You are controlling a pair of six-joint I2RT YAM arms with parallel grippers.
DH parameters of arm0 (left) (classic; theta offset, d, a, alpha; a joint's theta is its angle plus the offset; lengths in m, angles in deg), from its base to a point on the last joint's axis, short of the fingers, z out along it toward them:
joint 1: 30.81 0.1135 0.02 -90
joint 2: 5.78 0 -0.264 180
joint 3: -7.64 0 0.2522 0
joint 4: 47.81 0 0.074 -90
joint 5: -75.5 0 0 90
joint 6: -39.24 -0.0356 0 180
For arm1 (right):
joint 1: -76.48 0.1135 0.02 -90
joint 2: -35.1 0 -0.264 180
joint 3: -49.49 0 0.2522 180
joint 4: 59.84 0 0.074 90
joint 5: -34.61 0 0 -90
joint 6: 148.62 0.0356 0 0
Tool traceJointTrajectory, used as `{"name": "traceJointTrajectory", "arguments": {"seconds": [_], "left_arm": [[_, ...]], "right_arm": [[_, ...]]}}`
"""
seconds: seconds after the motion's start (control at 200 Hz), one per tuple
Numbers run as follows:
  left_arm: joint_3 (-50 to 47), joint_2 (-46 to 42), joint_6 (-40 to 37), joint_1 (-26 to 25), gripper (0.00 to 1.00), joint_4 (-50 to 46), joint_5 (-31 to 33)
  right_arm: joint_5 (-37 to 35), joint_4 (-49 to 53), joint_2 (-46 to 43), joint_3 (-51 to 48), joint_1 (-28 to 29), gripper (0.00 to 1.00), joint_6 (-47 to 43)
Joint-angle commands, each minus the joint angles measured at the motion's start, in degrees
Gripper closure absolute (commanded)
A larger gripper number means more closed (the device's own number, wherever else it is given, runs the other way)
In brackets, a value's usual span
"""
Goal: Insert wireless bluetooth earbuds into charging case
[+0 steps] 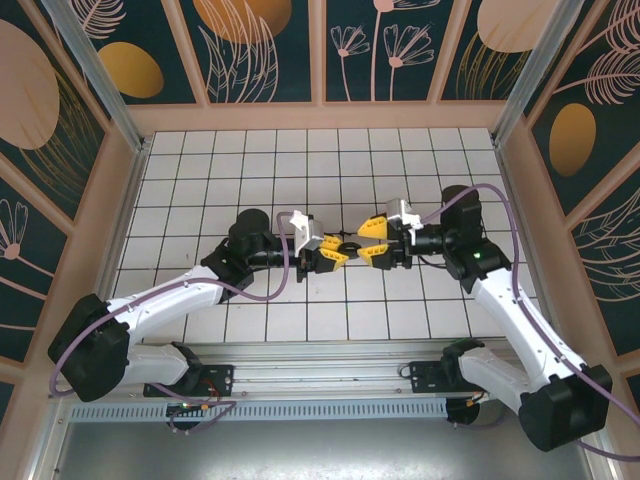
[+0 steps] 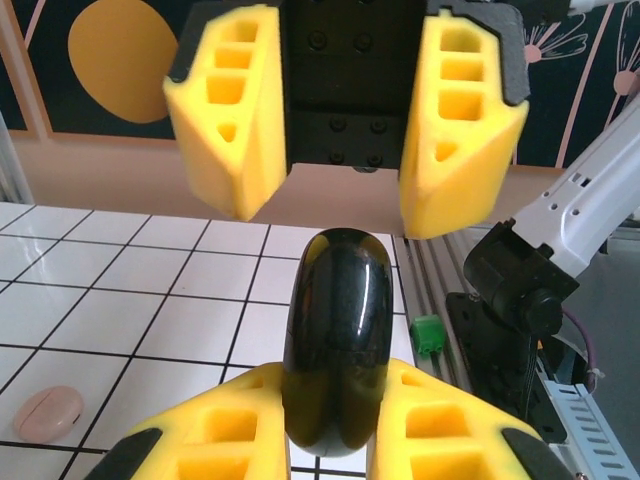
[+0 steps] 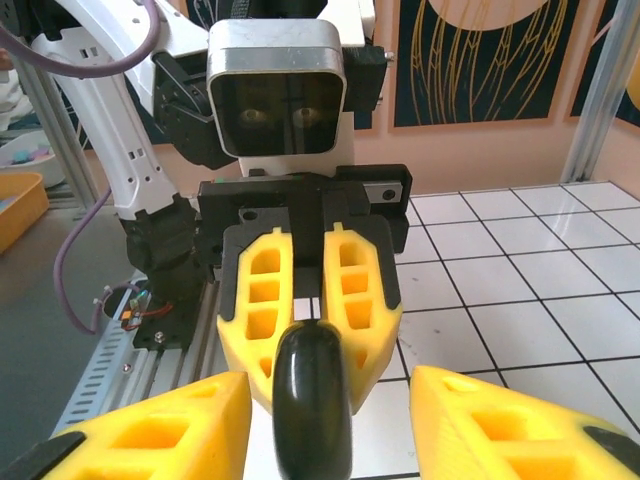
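Charging case (image 2: 335,340), black and glossy: your left claw (image 2: 335,410) is clamped on it, over mid-counter (image 2: 150,300). Right claw (image 3: 330,395) faces it head-on, jaws parted, gripping nothing. Both arms reach inward.

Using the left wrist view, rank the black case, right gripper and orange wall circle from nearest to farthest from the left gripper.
1. black case: held in the left gripper, centre.
2. right gripper: just beyond the case, above.
3. orange wall circle: far behind, upper left.
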Motion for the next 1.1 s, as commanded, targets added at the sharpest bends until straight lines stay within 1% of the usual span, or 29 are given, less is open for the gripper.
{"name": "traceJointTrajectory", "arguments": {"seconds": [0.0, 0.23, 0.315, 0.36, 0.44, 0.48, 0.536, 0.566, 0.656, 0.821, 0.891, 0.971, 1.031, 1.096], "left_arm": [[2.3, -0.09, -1.15, -0.2, 0.86, -0.84, -1.81], [3.39, -0.33, -1.36, -0.15, 0.86, -1.13, -1.18], [3.9, -0.22, -1.43, -0.2, 0.86, -1.23, -1.35], [4.03, -0.2, -1.43, -0.16, 0.85, -1.37, -1.36], [4.43, 0.03, -1.49, -0.2, 0.85, -1.94, -0.81], [4.7, 0.12, -1.73, -0.12, 0.84, -2.57, -0.5], [4.96, 0.35, -2.5, -0.19, 0.76, -3.44, -0.1], [5.09, 0.36, -2.93, -0.12, 0.73, -3.89, 0.05], [5.26, 0.17, -4.92, -0.2, 0.68, -5.6, 0.17], [6.39, 0.37, -7.95, -0.19, 0.68, -9.91, 0.2], [6.59, 0.38, -8.01, -0.14, 0.7, -9.99, 0.18], [6.75, 0.42, -8.06, -0.2, 0.77, -9.89, 0.15], [6.82, 0.44, -8.16, -0.19, 0.8, -10.1, 0.39], [6.8, 0.41, -8.49, -0.17, 0.82, -10.19, 0.61]], "right_arm": [[3.03, 3.89, 1.85, 3.12, 0.79, 0.56, -4.25], [4.7, 7.7, 5.49, 5.33, 1.31, 0.63, -7.89], [4.73, 7.94, 6.11, 5.72, 1.49, 0.69, -8.26], [4.73, 8.06, 6.26, 5.86, 1.43, 0.75, -8.58], [4.59, 8.46, 6.24, 6.11, 1.49, 0.82, -9.07], [4.47, 9.03, 6.16, 6.33, 1.42, 0.85, -9.51], [4.24, 9.9, 5.96, 6.76, 1.48, 0.91, -10.32], [4.22, 10.2, 5.89, 6.96, 1.48, 0.92, -10.71], [4.31, 11.09, 5.66, 7.43, 1.41, 0.93, -11.62], [4.78, 13.26, 6.82, 8.93, 1.32, 0.93, -13.22], [5.05, 13.92, 7.33, 9.41, 1.32, 0.93, -13.64], [5.26, 13.81, 7.58, 9.47, 1.3, 0.93, -13.74], [5.16, 13.68, 7.67, 9.62, 1.32, 0.93, -13.45], [4.85, 13.23, 7.87, 9.73, 1.19, 0.91, -12.73]]}}
